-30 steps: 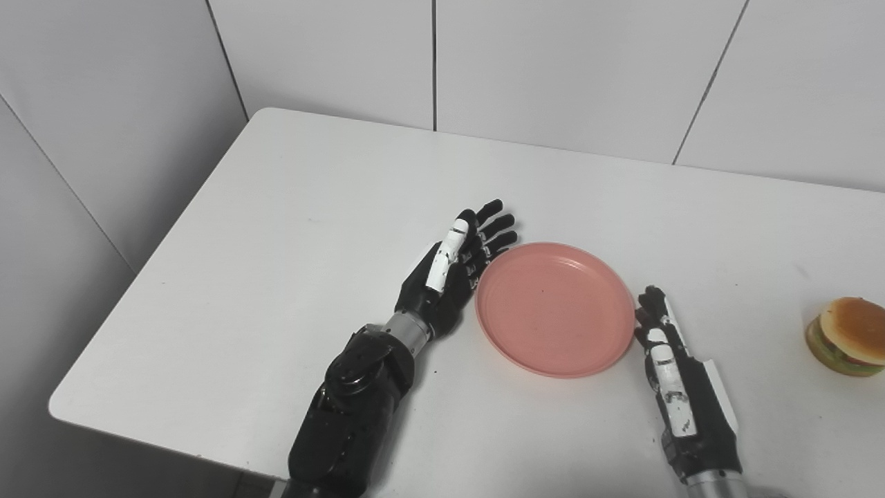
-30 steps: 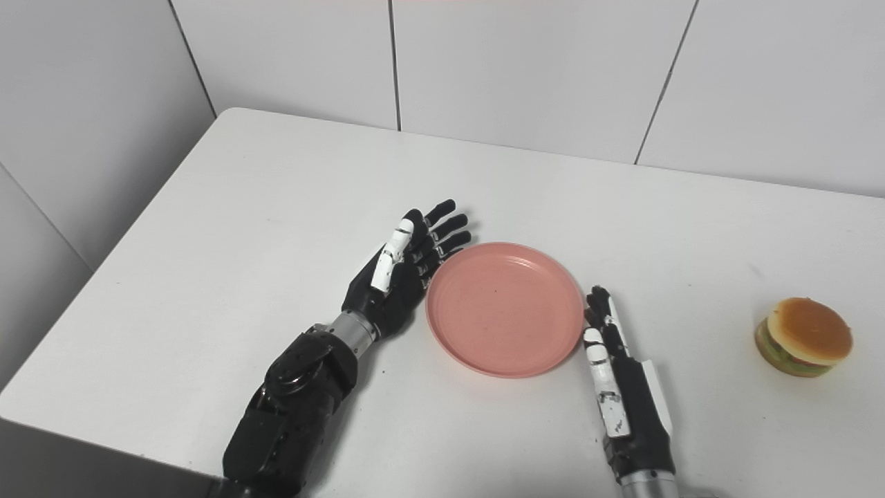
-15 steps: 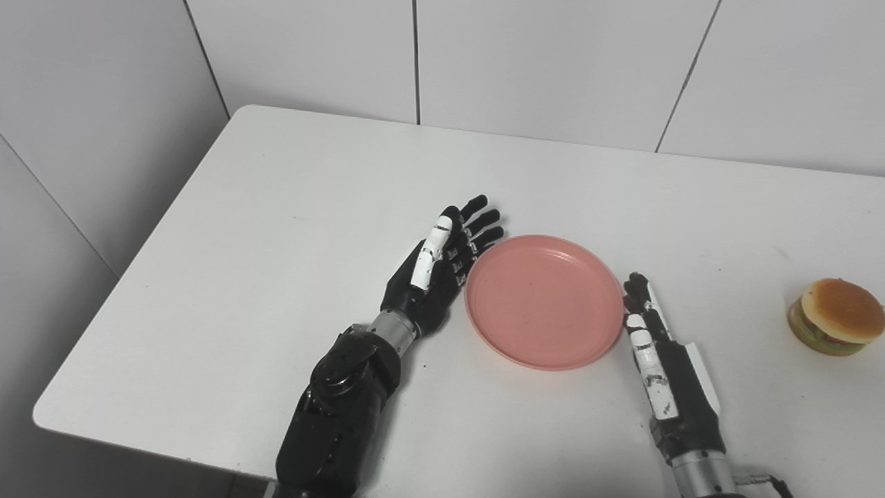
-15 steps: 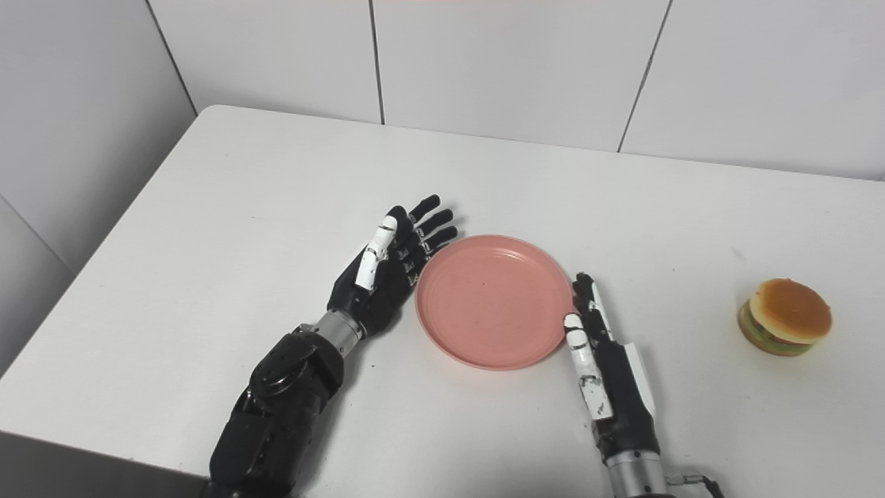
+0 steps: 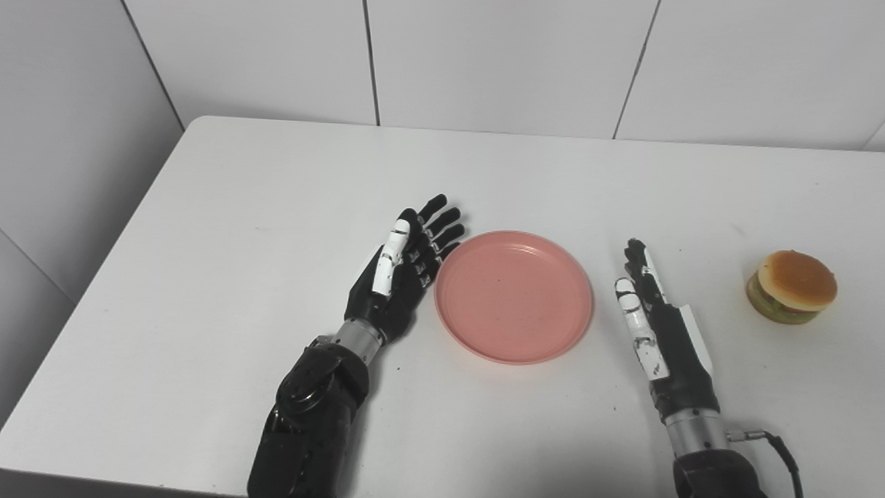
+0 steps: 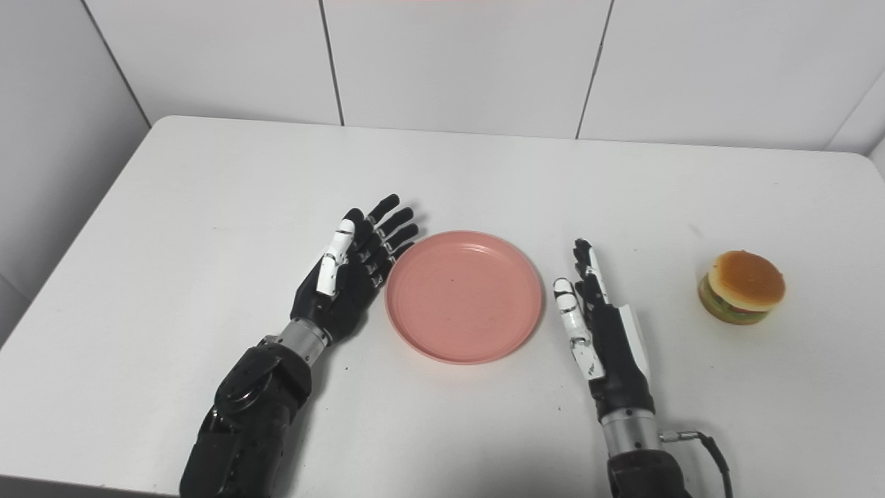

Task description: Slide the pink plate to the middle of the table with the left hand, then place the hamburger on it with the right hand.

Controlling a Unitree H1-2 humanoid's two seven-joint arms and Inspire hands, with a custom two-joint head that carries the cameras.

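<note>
I see the plate (image 5: 514, 296) flat on the worktop (image 5: 242, 207) between my two hands. My left hand (image 5: 404, 266) stands just beside its rim, fingers (image 5: 435, 228) spread, gripping nothing. My right hand (image 5: 653, 325) is also open, with the hamburger (image 5: 792, 286) well beyond its fingers.

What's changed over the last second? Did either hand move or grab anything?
The camera panned right, so the whole scene slid left in view. Beyond that, the right hand has drawn away from the pink plate: it was at the rim, and now table shows between them. The left hand stays open beside the plate's left rim. Nothing was grasped; the hamburger sits untouched at the right.
</note>
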